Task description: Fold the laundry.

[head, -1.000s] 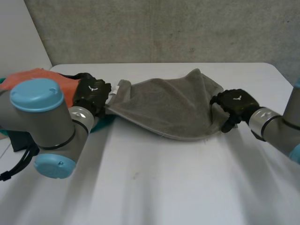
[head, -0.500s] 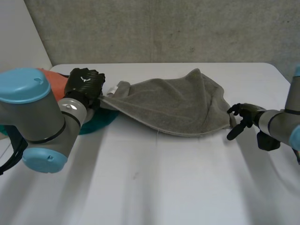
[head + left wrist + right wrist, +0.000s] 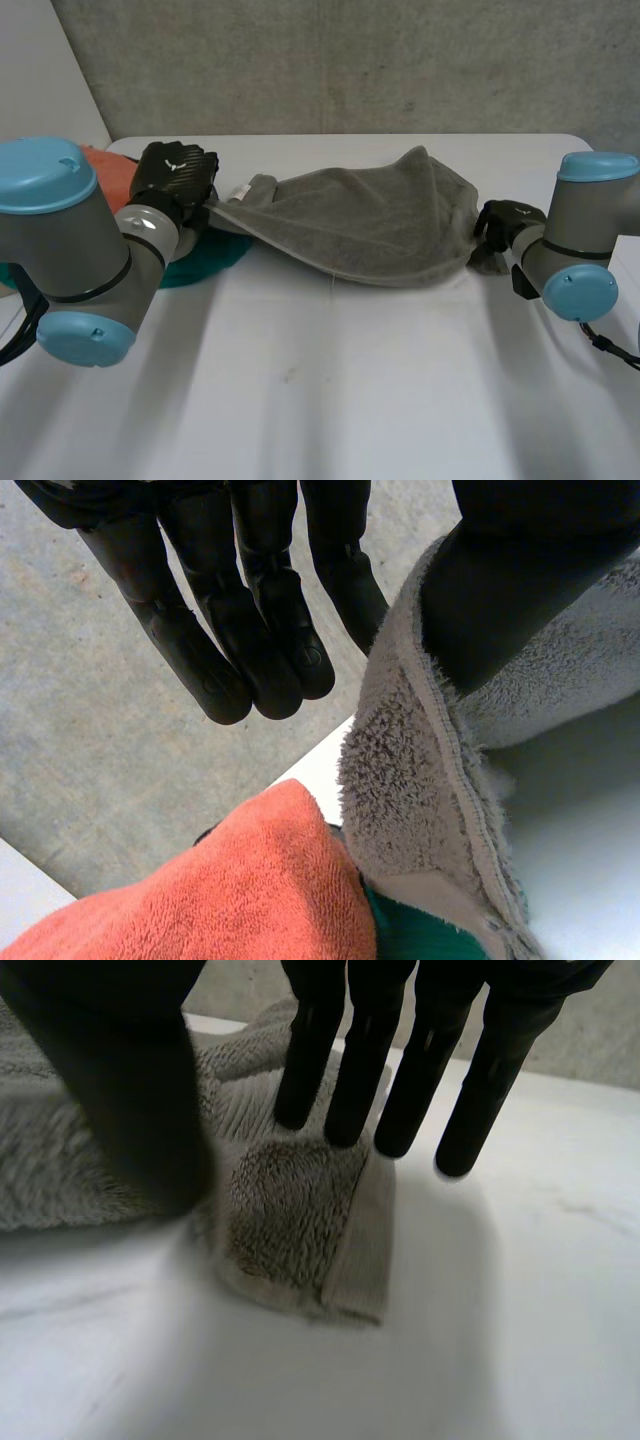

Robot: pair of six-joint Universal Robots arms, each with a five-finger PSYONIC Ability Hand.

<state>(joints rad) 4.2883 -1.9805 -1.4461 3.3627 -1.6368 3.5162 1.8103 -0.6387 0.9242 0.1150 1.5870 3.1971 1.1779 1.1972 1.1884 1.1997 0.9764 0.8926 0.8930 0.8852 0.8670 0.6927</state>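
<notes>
A grey towel hangs stretched across the back of the white table between my two hands. My left hand holds its left corner off the table; in the left wrist view the thumb presses on the towel's hemmed edge while the fingers stay straight beside it. My right hand is at the towel's right corner. There the corner lies bunched on the table between the thumb and the straight fingers, which do not pinch it.
An orange cloth and a teal cloth lie under and beside my left hand at the table's left end; both also appear past the towel's edge, the orange cloth over the teal cloth. A concrete wall runs behind the table.
My right hand moved down to the table at the towel's right corner and closed partway. My left hand moved left and raised its corner.
</notes>
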